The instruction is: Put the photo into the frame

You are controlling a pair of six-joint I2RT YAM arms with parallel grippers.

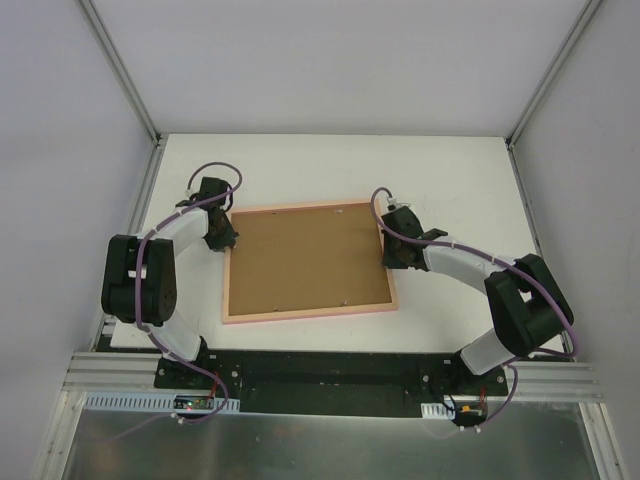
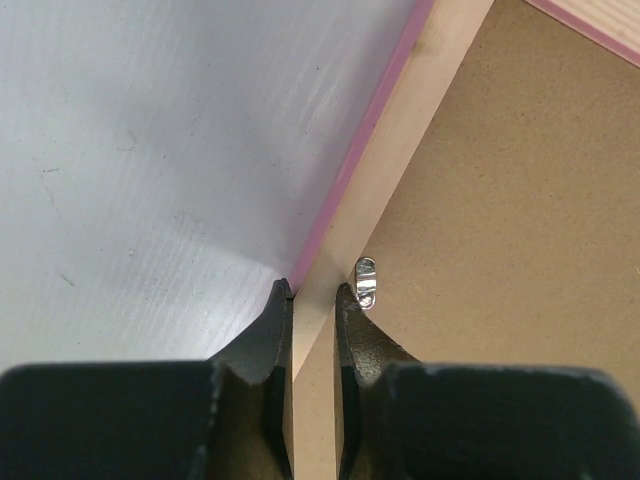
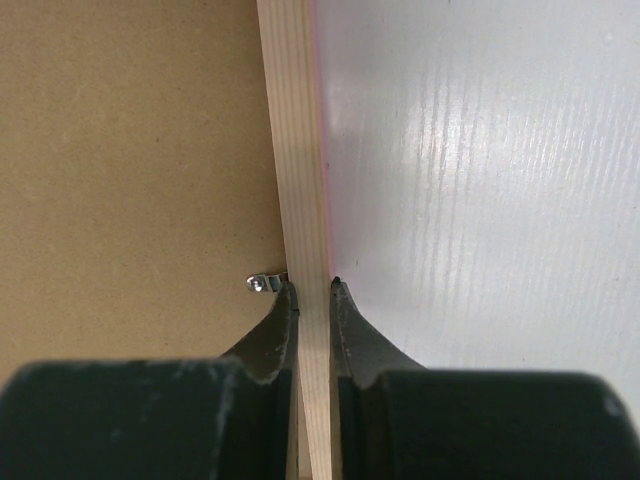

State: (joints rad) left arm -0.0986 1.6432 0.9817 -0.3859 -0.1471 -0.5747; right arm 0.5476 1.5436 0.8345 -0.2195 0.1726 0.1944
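Top external: left pincer [image 1: 222, 240], right pincer [image 1: 391, 256] clamp frame [image 1: 310, 312] edges.

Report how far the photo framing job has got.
Done: the backing board sits in the frame, which lies back-up. The photo is not visible, so I cannot confirm it is underneath. In hand: the left gripper and right gripper each pinch one of its sides. Left: likely checking the metal tabs and turning the frame over.

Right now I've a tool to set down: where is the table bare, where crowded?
Bare: the table strip between the frame and the back wall; a narrower strip between the frame and the arm bases. Crowded: the frame's side rails, clamped by left gripper and right gripper.
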